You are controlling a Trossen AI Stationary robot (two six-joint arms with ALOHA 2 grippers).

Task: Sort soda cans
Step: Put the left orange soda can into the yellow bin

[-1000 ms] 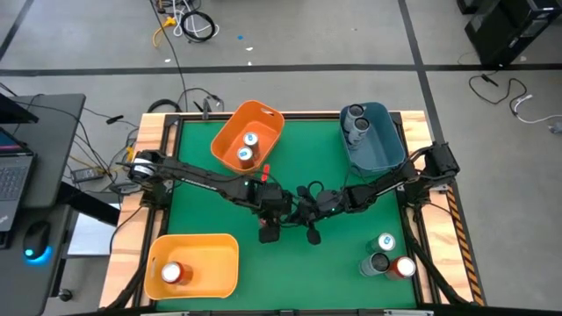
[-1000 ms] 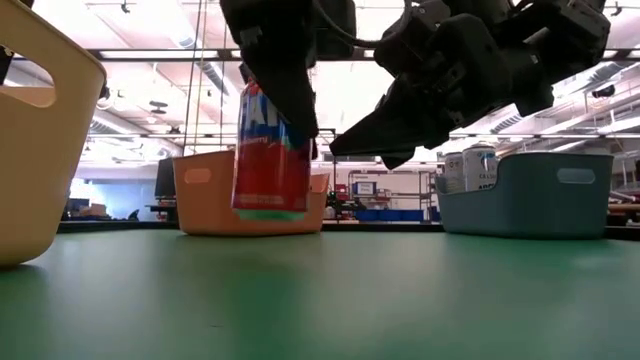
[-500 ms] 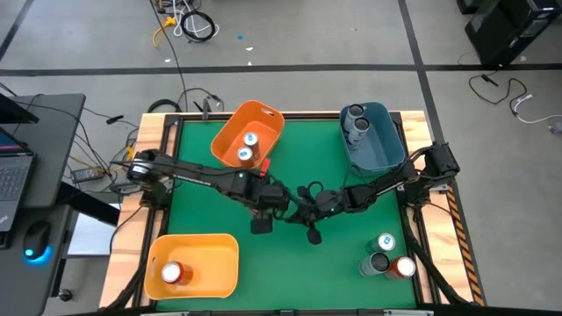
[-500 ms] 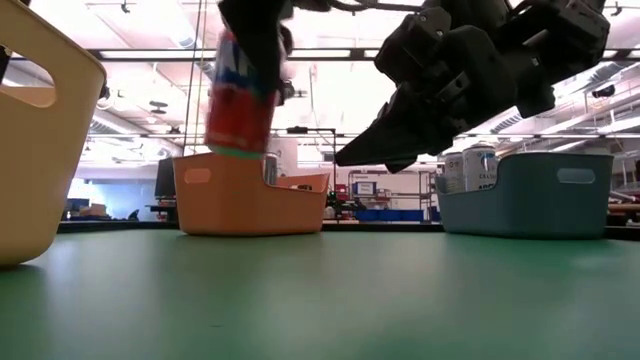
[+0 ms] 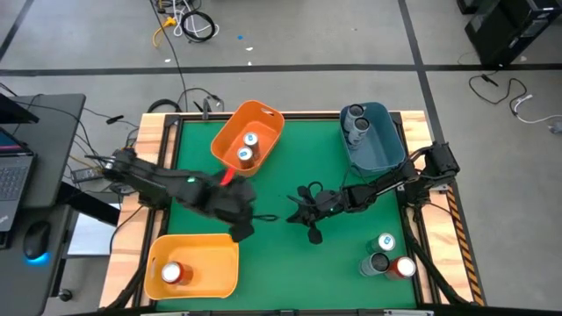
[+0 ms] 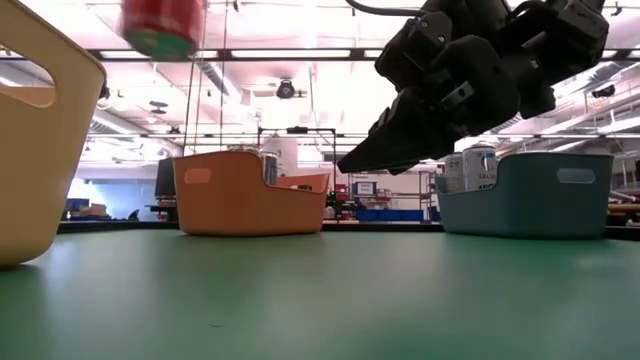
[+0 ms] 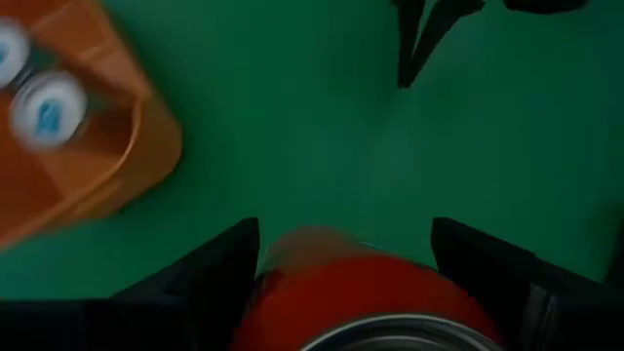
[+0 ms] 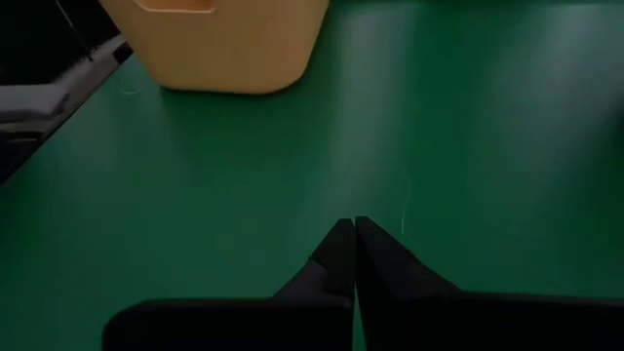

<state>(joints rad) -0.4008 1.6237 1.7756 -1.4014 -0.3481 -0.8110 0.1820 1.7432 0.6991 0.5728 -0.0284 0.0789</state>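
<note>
A red soda can (image 7: 341,292) sits between the fingers of my left gripper (image 7: 343,234), high above the green table (image 5: 290,263). In the low view the can (image 6: 160,22) shows at the picture's top. From above, my left gripper (image 5: 238,225) hangs beside the yellow bin (image 5: 224,254), which holds one red can (image 5: 171,273). My right gripper (image 8: 353,239) is shut and empty, low over the table's middle (image 5: 303,215). The orange bin (image 5: 263,123) holds two white-and-blue cans (image 5: 247,147). The blue bin (image 5: 386,149) holds silvery-white cans (image 5: 356,123). My left gripper pinches the red can's side wall (image 7: 283,283) between its two fingers (image 7: 210,278), one on each side. The fingers come from above, slanting down, and lie along the can, whose silvery top faces the wrist. The can is lifted well clear of the table.
Three cans stand upright near the table's front right corner: white-and-blue (image 5: 385,241), dark (image 5: 378,262) and red (image 5: 405,268). Wooden rails (image 5: 162,132) edge the table. Bare green cloth lies between the bins.
My left gripper has risen steeply and gone toward the table's left, to the yellow bin, rolling as it went. The red can has gone with it, from just above the table to high over it. My right gripper has kept still.
</note>
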